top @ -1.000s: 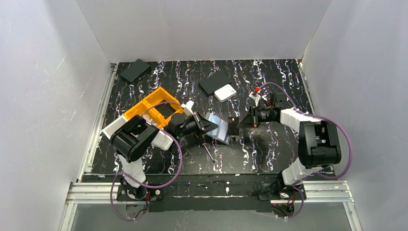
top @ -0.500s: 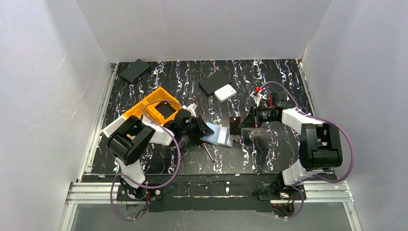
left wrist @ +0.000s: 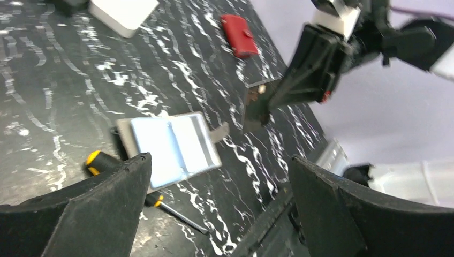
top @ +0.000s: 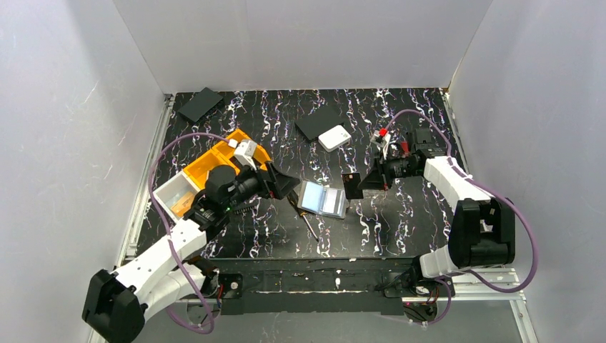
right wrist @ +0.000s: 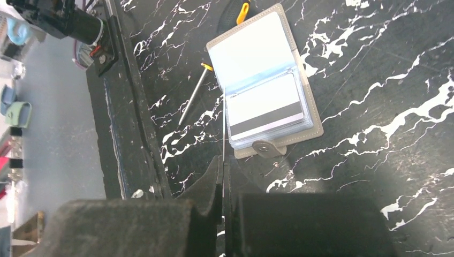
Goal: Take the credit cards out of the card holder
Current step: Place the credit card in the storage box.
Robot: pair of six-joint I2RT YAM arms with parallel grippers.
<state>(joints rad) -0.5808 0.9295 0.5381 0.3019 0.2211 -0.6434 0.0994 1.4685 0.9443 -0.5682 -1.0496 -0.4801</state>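
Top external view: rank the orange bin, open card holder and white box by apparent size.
1. orange bin, largest even though it is partly covered
2. card holder, lying open
3. white box, clearly smaller than the open holder

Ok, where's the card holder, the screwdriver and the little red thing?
card holder [right wrist: 263, 80]: right wrist view, its middle fold.
screwdriver [right wrist: 193, 95]: right wrist view, the metal shaft.
red pouch [left wrist: 239, 42]: left wrist view, its middle.
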